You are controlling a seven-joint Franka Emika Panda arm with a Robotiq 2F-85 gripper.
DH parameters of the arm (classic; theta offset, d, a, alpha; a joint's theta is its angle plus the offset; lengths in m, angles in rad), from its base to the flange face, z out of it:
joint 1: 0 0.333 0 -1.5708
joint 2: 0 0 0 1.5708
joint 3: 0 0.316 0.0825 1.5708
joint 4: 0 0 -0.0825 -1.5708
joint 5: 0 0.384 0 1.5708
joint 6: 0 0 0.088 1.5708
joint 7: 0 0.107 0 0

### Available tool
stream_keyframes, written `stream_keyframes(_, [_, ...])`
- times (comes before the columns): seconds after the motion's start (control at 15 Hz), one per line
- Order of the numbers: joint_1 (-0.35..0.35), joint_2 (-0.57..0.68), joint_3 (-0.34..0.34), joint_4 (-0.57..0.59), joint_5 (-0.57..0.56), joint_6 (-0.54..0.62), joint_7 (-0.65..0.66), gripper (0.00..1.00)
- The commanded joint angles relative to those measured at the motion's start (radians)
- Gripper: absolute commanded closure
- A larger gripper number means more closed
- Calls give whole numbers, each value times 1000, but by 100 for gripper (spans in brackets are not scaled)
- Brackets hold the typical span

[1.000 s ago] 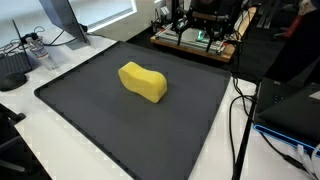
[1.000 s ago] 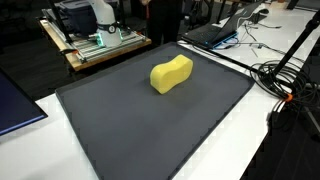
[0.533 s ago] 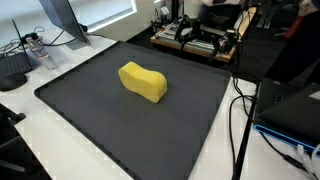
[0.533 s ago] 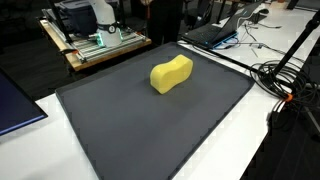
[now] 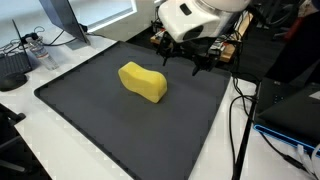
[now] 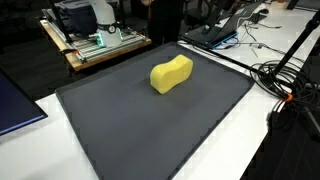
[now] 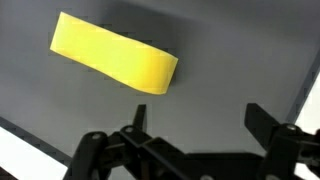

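Overall: single arm hanging over a dark grey rubbery mat point(image 5: 120, 130) on a white tabletop point(image 5: 70, 55).
Gripper: black two-finger gripper point(image 5: 183, 58) under a white wrist housing, raised above the far part of the mat in an exterior view; partly in frame at the top edge in the exterior view of the sponge and laptop.
Jaws: released, spread wide, nothing between them; dark fingers point(image 7: 92, 150) well apart at the bottom of the wrist view, with only bare mat point(image 7: 230, 60) in the gap.
Nearest thing: yellow, waisted, peanut-shaped foam sponge point(image 5: 143, 82), standing on its long narrow edge near the middle of the mat in both exterior views point(image 6: 171, 74).
Sponge and gripper: apart, no contact; sponge point(image 7: 115, 65) up and to the left of the gripper point(image 7: 185, 150) in the wrist view, outside the line of the fingers.
Surroundings: wooden board with equipment point(image 6: 95, 45) beyond the mat's far edge; open laptop point(image 6: 215, 32) near a far corner; black cables point(image 6: 285, 80) on the tabletop beside the mat; dark monitor point(image 5: 60, 20) at a back corner.
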State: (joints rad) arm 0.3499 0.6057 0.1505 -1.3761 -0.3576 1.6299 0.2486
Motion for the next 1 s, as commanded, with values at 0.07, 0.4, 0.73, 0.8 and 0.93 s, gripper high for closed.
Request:
stream_keyframes(0.07, [1,149,-30,233,-6,-97,-198,0])
stream_keyframes(0.4, [-41,246,-41,392,20,-111,-427,0])
stream_keyframes(0.73, [-101,316,-37,515,55,-158,-630,0])
stream_keyframes(0.8, [-113,326,-36,531,62,-169,-668,0])
stream_keyframes(0.93, [-134,341,-35,559,77,-192,-736,0])
